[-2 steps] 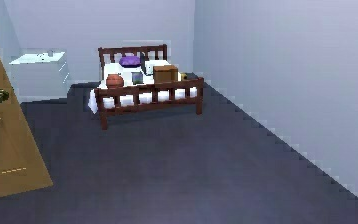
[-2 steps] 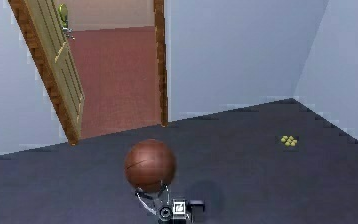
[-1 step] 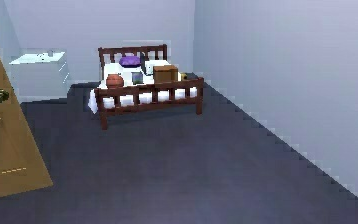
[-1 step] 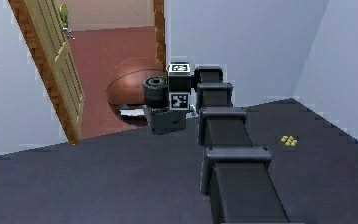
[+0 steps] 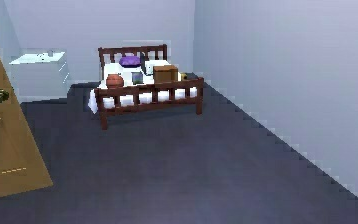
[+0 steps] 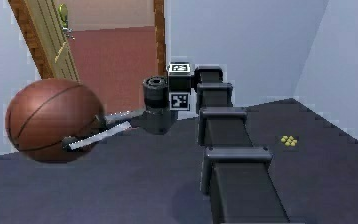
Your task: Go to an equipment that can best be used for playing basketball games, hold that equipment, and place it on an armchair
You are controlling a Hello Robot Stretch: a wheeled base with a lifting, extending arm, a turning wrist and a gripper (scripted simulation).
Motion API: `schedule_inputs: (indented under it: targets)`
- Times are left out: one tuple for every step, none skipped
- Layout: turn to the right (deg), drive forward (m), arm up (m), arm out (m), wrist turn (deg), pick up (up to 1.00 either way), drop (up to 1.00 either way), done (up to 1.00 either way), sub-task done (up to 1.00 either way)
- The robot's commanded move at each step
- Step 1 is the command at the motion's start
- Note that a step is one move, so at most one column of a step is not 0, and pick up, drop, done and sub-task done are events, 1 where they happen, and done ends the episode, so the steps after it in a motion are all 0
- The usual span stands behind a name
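Basketball (image 6: 49, 120), brown with dark seams, hangs at the arm side view's left, clear of the dark floor (image 6: 137, 190); the pincer (image 6: 82, 135) holds it at the end of the dark arm (image 6: 232, 150). Behind it an open wooden door (image 6: 49, 35) stands at the far left. In the forward view, a dark wooden bed (image 5: 152, 98) stands against the far wall, with a white cabinet (image 5: 45, 78) to its left. On the bed lie a purple pillow (image 5: 131, 62), a brown box (image 5: 166, 73) and a round brown ball (image 5: 114, 81). A small yellow thing (image 6: 290, 141) lies on the floor right of the arm.
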Motion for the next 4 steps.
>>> schedule_inputs:
  targets:
    - [0.0,0.00,0.00,0.00,-45.0,0.00,0.00,0.00,0.00]
    - [0.0,0.00,0.00,0.00,-18.0,0.00,0.00,0.00,0.00]
    - [0.0,0.00,0.00,-0.18,0.0,0.00,0.00,0.00,0.00]
    - [-45.0,0.00,0.00,0.00,0.0,0.00,0.00,0.00,0.00]
